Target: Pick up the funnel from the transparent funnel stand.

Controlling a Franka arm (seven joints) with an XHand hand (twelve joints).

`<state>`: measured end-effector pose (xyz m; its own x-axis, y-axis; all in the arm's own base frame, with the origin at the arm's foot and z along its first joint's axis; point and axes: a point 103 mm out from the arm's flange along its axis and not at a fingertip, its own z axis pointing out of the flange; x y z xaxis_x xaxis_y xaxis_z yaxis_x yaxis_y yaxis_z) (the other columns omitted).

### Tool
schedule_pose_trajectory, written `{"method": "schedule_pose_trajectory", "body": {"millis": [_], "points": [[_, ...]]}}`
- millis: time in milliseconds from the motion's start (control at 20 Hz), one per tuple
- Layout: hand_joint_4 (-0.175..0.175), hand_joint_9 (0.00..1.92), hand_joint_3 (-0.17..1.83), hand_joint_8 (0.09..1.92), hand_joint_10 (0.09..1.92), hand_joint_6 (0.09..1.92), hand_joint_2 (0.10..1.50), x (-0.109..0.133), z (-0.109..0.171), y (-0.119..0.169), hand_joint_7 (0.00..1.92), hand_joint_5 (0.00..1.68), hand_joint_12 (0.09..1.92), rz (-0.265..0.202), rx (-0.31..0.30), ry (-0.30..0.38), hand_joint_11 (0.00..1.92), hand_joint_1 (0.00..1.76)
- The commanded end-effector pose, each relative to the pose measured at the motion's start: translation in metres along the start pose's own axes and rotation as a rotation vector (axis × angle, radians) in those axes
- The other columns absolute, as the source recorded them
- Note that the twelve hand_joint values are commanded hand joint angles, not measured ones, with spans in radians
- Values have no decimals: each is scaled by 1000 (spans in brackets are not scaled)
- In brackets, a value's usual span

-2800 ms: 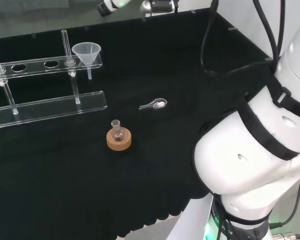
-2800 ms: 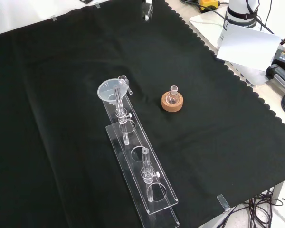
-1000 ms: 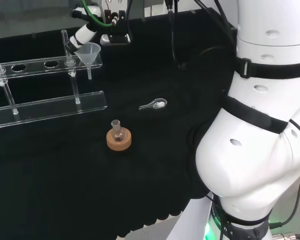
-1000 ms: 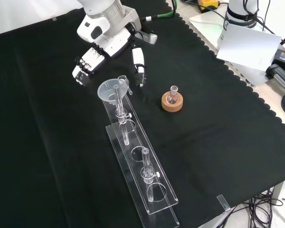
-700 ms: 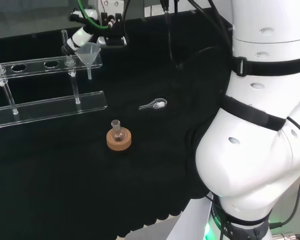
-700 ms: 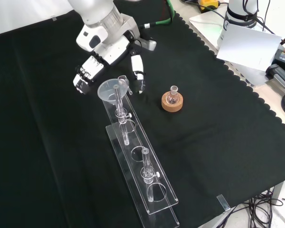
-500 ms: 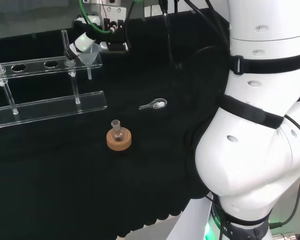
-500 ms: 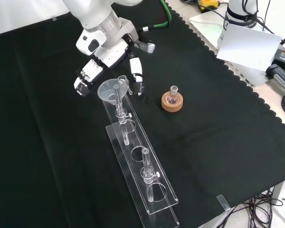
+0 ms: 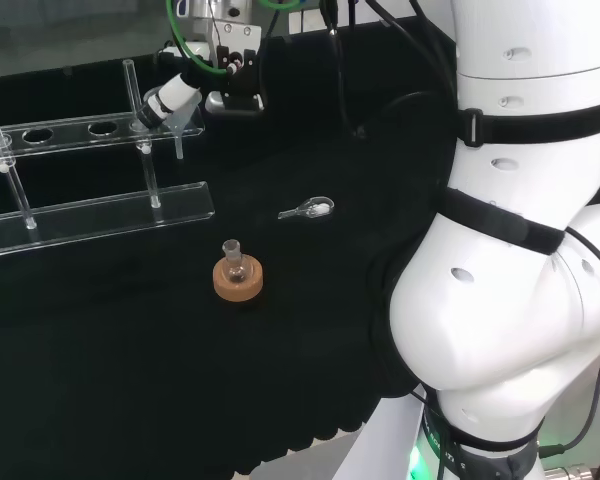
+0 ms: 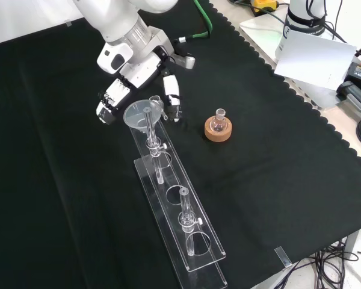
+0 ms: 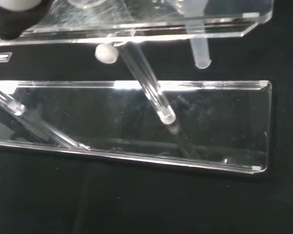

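Arm: glossy white rounded links, large bulbous housings. Black bands round link joints; small dark recessed holes in housings. Black cables routed along upper links; green cable near wrist. Green indicator glow at base. Hand (image 10: pixel 134 71): white shell, black finger segments and tips, white pads. Wrist section white, cylindrical.

You won't find any text, label, number or sign that can be read here, neither on the clear ware nor on the arm or the cloth over the desk.
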<state>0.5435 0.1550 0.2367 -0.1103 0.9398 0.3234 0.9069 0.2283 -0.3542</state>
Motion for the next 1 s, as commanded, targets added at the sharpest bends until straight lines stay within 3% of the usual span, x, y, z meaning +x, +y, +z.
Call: {"method": "schedule_pose_trajectory", "body": {"millis": [50, 300, 350, 450, 550, 700, 1000], "points": [[-35, 0, 12, 87, 87, 87, 669, 9, 3, -4, 0, 0, 290, -30, 31, 14, 0, 646], [-36, 0, 12, 87, 87, 87, 671, 10, 5, -5, 0, 0, 322, -18, 40, 29, 0, 644], [-36, 0, 11, 87, 87, 87, 671, 39, 12, 7, 0, 0, 344, -2, 49, -3, 0, 644], [-37, 0, 11, 87, 87, 87, 672, 53, 15, 12, 0, 0, 372, -9, 48, -3, 0, 643], [-37, 0, 11, 87, 87, 87, 673, 39, 13, 7, 0, 0, 383, 6, 42, 40, 0, 642], [-40, 0, 10, 87, 87, 87, 674, 7, 5, -4, 0, 0, 417, 2, 57, 28, 0, 640], [-43, 0, 11, 87, 87, 87, 677, 3, 2, -8, 0, 0, 458, -12, 40, 9, 0, 638]]}}
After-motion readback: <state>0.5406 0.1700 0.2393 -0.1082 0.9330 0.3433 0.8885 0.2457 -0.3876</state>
